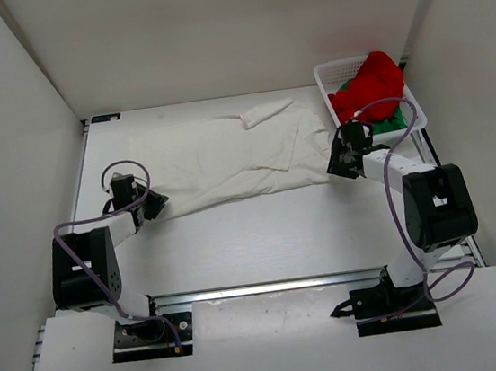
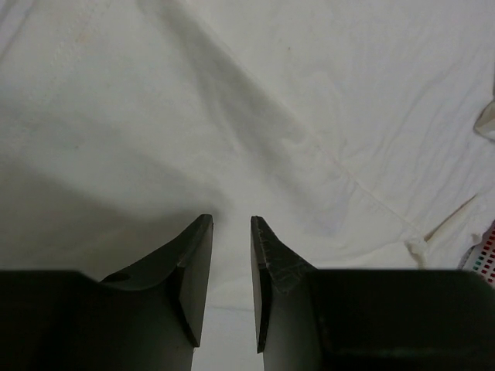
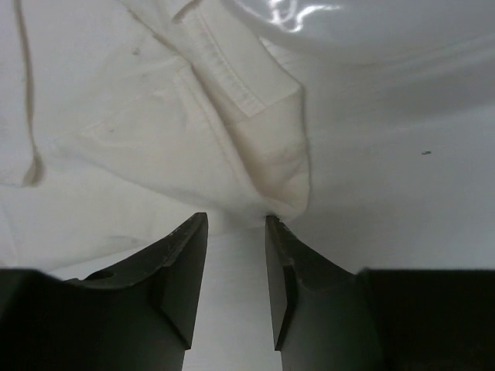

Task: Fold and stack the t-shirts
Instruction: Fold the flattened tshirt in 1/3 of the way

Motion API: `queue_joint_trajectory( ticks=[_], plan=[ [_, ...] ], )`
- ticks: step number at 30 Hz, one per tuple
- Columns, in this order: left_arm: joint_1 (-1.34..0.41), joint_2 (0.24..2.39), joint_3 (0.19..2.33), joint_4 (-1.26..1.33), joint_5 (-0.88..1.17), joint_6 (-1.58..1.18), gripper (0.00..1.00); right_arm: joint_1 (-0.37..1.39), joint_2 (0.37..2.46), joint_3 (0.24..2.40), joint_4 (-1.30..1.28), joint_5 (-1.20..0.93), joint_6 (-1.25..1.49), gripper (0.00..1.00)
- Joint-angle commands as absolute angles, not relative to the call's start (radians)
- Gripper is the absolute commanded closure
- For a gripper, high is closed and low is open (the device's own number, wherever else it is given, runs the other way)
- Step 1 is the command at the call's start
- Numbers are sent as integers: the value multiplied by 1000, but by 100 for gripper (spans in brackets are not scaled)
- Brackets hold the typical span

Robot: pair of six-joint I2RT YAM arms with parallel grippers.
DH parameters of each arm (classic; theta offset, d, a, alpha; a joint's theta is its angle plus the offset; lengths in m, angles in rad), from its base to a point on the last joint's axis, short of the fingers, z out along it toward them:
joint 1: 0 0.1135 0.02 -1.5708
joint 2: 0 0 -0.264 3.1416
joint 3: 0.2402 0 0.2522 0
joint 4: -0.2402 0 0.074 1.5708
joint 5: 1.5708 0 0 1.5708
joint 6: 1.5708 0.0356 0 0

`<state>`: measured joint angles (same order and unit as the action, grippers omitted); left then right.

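The white t-shirt [image 1: 226, 156] is matt stitched cloth, the table [image 1: 263, 238] smooth and faintly glossy, the basket [image 1: 333, 70] plastic mesh.

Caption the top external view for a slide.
Left gripper and right gripper, open, flank the white t-shirt; red t-shirt and green t-shirt lie in the basket.

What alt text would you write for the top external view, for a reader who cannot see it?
A white t-shirt lies flat on a white table, with the left gripper at its near-left corner and the right gripper at its right edge, both open. A white mesh basket at the far right holds a red t-shirt and a green t-shirt.
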<state>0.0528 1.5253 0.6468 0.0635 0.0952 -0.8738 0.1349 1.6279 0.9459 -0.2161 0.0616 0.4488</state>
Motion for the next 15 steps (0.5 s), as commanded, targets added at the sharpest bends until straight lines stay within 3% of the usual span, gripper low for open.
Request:
queue_joint_trajectory(
  ticks=[1, 4, 8, 10, 15],
  plan=[
    [77, 1517, 591, 142, 173, -937, 63, 114, 1663, 936, -172, 132, 468, 65],
    [66, 1522, 589, 138, 152, -927, 64, 115, 1712, 962, -186, 127, 466, 66],
    [120, 1529, 542, 143, 190, -936, 65, 104, 1726, 951, -212, 127, 477, 92],
    [162, 1505, 496, 155, 207, -960, 65, 94, 1680, 911, -218, 120, 495, 100],
    [235, 1416, 433, 117, 239, -971, 65, 52, 1539, 758, -203, 14, 555, 100]
  ],
)
